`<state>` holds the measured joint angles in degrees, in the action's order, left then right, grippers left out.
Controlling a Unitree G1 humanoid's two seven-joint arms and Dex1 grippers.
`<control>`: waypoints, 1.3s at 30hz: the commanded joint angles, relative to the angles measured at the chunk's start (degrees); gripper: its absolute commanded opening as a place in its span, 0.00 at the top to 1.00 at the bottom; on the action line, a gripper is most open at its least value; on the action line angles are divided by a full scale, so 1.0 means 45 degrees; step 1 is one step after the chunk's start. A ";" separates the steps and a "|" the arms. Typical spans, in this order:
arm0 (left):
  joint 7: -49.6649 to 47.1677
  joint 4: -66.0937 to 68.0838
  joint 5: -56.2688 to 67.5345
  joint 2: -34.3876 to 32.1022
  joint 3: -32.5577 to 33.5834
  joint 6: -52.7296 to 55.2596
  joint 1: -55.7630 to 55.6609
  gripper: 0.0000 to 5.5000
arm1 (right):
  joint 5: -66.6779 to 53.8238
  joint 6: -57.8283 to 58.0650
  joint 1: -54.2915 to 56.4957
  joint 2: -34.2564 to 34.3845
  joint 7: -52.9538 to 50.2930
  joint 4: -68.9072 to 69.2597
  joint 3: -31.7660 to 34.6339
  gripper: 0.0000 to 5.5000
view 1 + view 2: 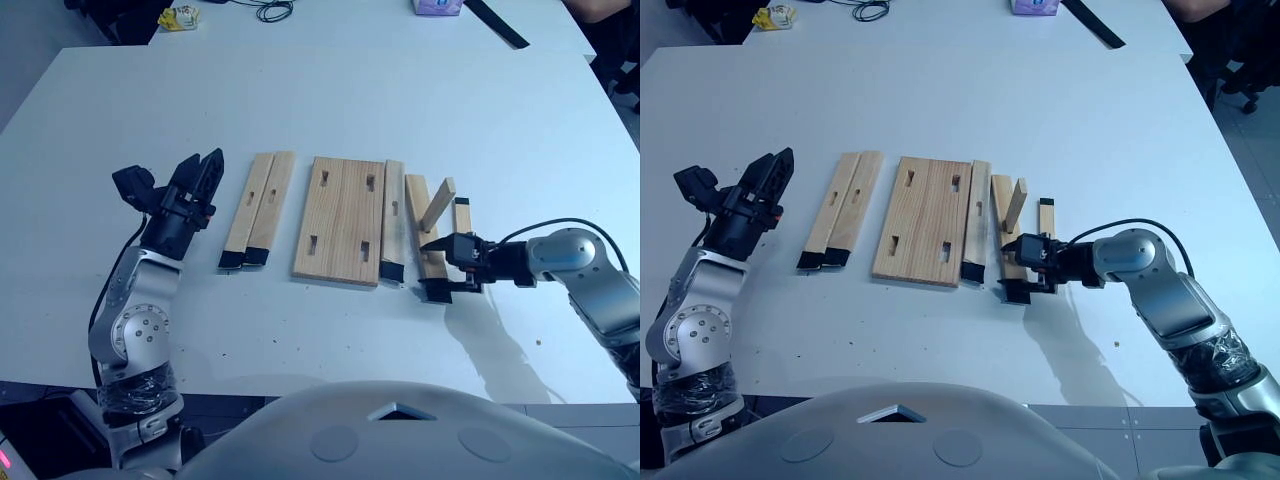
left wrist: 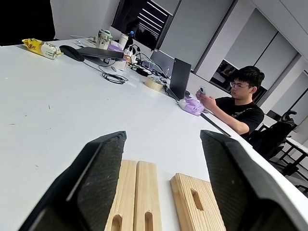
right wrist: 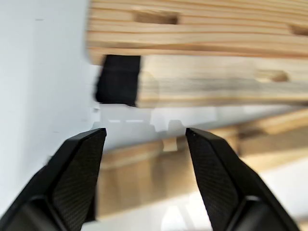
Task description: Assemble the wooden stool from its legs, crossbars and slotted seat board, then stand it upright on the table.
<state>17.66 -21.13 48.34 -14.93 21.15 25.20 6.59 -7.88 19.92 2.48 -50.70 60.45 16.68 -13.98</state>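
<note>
The slotted seat board lies flat mid-table. Two black-tipped legs lie side by side to its left, and a third leg lies against its right edge. Farther right lies a fourth leg with a crossbar standing up from it, and a short crossbar beside that. My right gripper is low over that leg's black-tipped near end, open, its fingers spaced along the leg. My left gripper is raised, open and empty, left of the two legs.
The white table is bare beyond the parts. At its far edge are a yellow packet, a purple box and a black strip. The near edge runs close under both arms.
</note>
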 commanded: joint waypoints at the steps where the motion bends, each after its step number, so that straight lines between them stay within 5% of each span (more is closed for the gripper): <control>1: -0.0121 0.0018 -0.0184 0.0132 0.0031 -0.0209 0.0051 0.48 | -0.0275 0.0424 0.0571 -0.0360 0.0124 0.0084 0.0775 0.44; 12: -0.0476 -0.0892 -0.0334 0.0968 -0.0027 -0.0934 0.1494 0.48 | -0.0669 0.2839 0.0252 -0.0640 -0.0350 0.0702 0.1234 0.44; 26: -0.0744 -0.1822 0.0186 0.0753 0.0040 -0.0306 0.2303 0.48 | -0.2200 1.5812 0.0186 0.6527 -0.6866 0.5312 0.4600 0.44; 31: -0.0864 -0.1844 0.0391 0.0584 -0.0023 0.0028 0.2214 0.48 | -0.1378 1.5839 -0.0352 0.7717 -0.9106 0.5520 0.3531 0.44; 39: -0.0792 -0.1393 0.0623 0.0040 -0.0169 0.0642 0.1230 0.48 | 0.0154 1.2207 -0.2327 0.6610 -1.0962 0.5008 0.1445 0.44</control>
<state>14.16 -28.04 50.82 -13.65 20.55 26.87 12.68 -8.91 76.73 -5.44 -19.70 13.01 40.90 -5.75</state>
